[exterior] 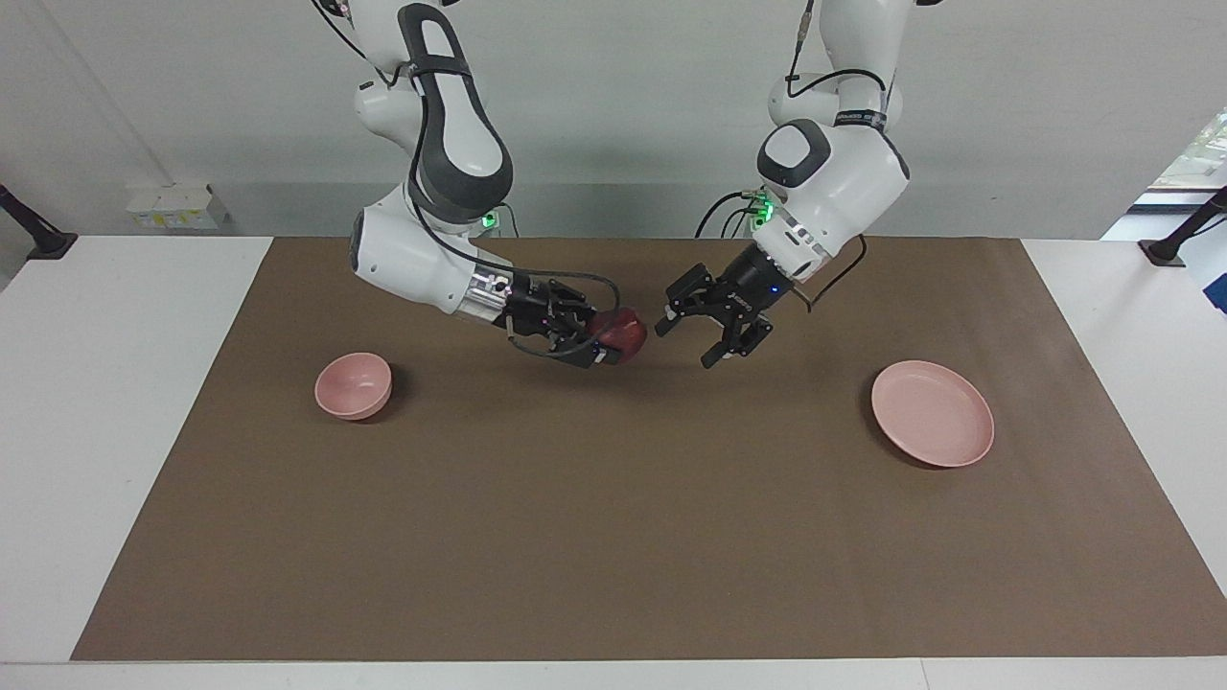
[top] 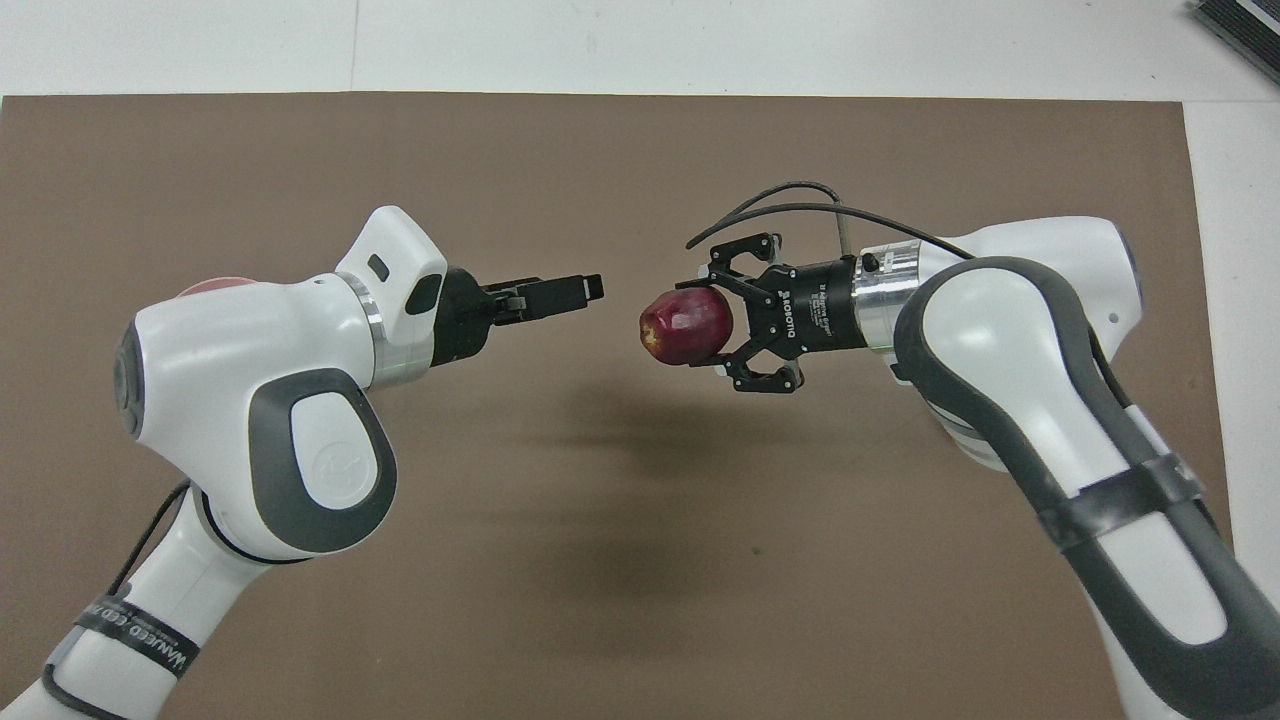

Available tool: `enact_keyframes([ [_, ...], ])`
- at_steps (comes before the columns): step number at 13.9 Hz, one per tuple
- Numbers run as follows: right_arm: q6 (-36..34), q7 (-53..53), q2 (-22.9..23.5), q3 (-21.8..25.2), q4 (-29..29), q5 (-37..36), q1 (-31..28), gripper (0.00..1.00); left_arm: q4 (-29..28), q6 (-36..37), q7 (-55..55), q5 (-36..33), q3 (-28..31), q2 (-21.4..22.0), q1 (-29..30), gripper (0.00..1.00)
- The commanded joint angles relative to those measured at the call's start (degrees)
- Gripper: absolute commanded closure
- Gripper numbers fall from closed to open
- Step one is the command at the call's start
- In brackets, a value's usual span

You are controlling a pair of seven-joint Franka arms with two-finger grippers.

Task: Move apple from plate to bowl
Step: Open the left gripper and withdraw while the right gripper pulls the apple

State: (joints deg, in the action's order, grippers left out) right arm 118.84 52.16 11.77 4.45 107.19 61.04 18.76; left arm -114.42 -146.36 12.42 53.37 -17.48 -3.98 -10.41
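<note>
apple (exterior: 621, 333) dark red, aloft in right pincer (exterior: 613, 347) | plate (exterior: 932, 413), bowl (exterior: 353, 385) empty
</note>
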Motion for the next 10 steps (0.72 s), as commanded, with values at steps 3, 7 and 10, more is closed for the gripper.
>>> enact_keyframes([
  [3, 0.0, -10.7, 0.2, -0.1, 0.4, -21.9, -2.5, 1.00, 0.5, 5.3, -2.7, -14.4, -0.1, -0.3, 5.4, 0.00],
  [7, -0.5, -14.5, 1.1, -0.1, -1.7, -33.8, -2.9, 1.00, 5.9, 6.1, -10.6, -32.8, 0.3, -4.0, 6.7, 0.00],
  [10, -3.1, -14.6, 0.3, -0.1, -3.5, -45.3, -2.7, 1.00, 7.1, 10.5, -10.7, -38.8, 1.2, -4.4, 9.1, 0.00],
])
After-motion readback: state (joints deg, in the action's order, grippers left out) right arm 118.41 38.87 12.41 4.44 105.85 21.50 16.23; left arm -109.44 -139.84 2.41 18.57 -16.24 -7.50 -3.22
